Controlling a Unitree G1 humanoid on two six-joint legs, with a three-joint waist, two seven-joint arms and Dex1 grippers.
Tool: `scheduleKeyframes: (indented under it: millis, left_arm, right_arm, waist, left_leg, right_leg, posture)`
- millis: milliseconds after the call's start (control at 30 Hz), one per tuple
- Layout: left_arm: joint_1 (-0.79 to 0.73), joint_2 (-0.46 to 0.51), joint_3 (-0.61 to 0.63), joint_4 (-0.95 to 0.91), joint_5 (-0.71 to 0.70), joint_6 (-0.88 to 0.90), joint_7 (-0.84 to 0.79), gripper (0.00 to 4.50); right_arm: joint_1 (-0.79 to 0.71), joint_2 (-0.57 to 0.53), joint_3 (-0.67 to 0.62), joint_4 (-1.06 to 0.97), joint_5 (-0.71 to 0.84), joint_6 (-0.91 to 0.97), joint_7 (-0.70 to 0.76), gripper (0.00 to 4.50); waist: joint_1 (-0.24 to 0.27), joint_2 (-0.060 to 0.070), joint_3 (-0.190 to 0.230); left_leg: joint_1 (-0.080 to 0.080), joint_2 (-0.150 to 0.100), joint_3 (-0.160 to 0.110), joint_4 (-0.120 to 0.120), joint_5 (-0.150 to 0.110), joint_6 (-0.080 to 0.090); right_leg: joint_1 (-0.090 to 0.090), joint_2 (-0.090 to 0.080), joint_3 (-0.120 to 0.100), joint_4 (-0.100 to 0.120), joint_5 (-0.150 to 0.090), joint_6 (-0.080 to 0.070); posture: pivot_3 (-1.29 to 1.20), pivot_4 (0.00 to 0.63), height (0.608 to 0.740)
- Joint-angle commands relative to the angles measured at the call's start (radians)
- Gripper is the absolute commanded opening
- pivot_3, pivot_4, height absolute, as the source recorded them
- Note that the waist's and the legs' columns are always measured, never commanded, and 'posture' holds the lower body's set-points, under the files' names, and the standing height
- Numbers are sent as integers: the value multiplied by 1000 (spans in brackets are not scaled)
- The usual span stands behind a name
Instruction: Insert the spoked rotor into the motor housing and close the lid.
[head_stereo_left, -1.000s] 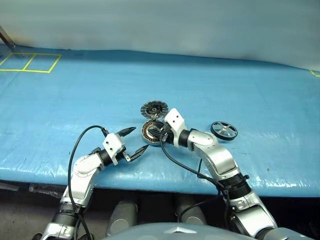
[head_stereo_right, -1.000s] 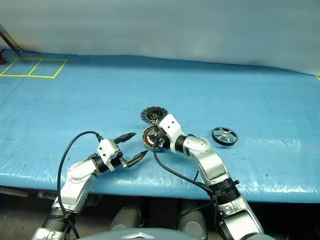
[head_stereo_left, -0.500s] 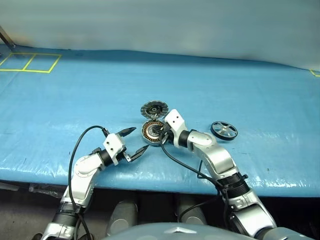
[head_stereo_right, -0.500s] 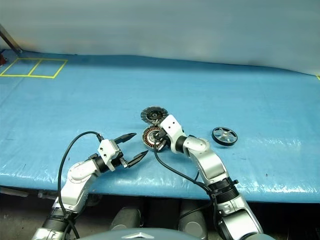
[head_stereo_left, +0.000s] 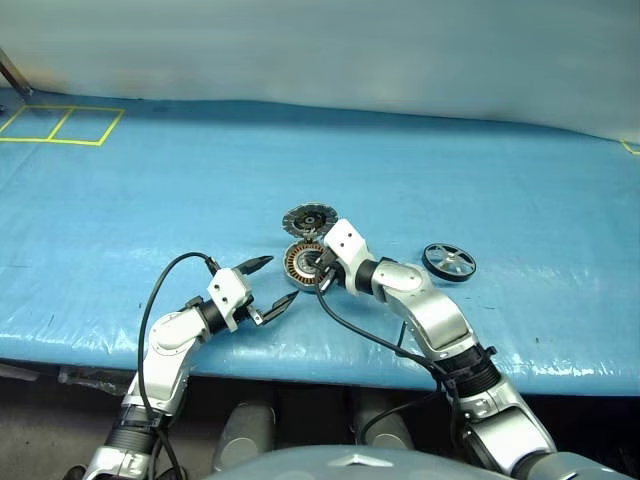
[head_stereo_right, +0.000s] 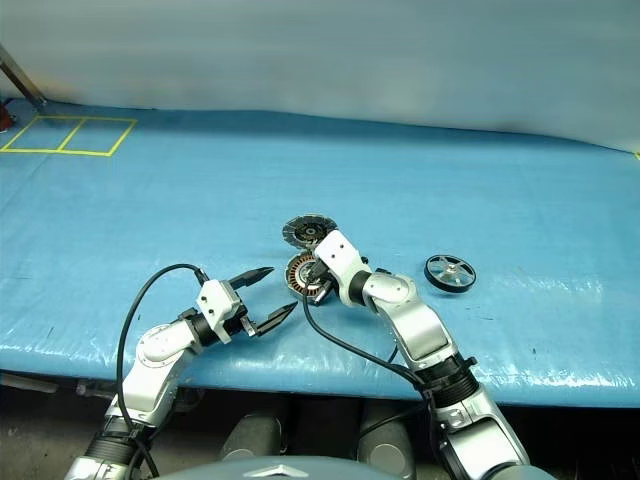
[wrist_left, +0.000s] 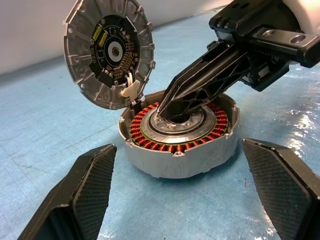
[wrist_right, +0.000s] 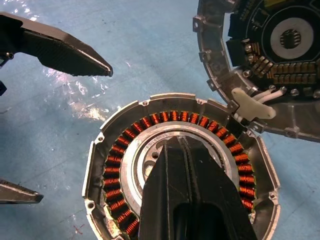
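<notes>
The motor housing (head_stereo_left: 300, 263) lies open on the blue sheet, showing its copper winding ring (wrist_right: 120, 150) and silver hub (wrist_left: 172, 127). The ribbed grey lid (head_stereo_left: 308, 217) stands tilted back from the housing's far rim, joined by a white hinge piece (wrist_right: 252, 107). My right gripper (head_stereo_left: 318, 266) is shut, and its joined fingertips (wrist_left: 167, 110) rest on the hub. Just short of the housing, my left gripper (head_stereo_left: 280, 278) stands open, with its fingers (wrist_left: 82, 192) either side of the casing and not touching it. The spoked rotor (head_stereo_left: 448, 261) lies flat to the right, apart from both grippers.
Blue sheeting covers the table, whose front edge (head_stereo_left: 320, 365) runs close under my arms. Yellow taped squares (head_stereo_left: 60, 125) mark the far left corner. A pale wall (head_stereo_left: 320, 50) rises behind the table.
My right gripper's fingers have closed together and its tip has dipped onto the housing's hub. The left arm, lid and rotor have not moved.
</notes>
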Motion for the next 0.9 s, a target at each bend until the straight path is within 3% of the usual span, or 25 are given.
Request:
scheduleKeyframes:
  millis: [33, 667, 900]
  left_arm:
    - [0, -8, -9, -20, -4, -10, 5, 4412]
    - [4, -7, -15, -24, -17, -2, -1, 4412]
    - [-2, 2, 1, -29, -43, 3, -18, 4412]
  right_arm:
    - [13, -22, 27, 18, -53, 12, -30, 21]
    - [28, -1, -73, -156, 39, 44, -36, 21]
    - [82, -148, -182, -311, 62, 81, -12, 21]
  waist:
    - [0, 0, 0]
    - [0, 0, 0]
    - [8, 0, 0]
  left_leg:
    - [0, 0, 0, 0, 0, 0]
    - [-1, 0, -1, 0, 0, 0]
    - [-1, 0, -1, 0, 0, 0]
  right_leg:
    - [0, 0, 0, 0, 0, 0]
    - [-1, 0, -1, 0, 0, 0]
    - [-1, 0, -1, 0, -1, 0]
  posture:
    - [0, 150, 740]
    - [0, 150, 740]
    - [0, 150, 740]
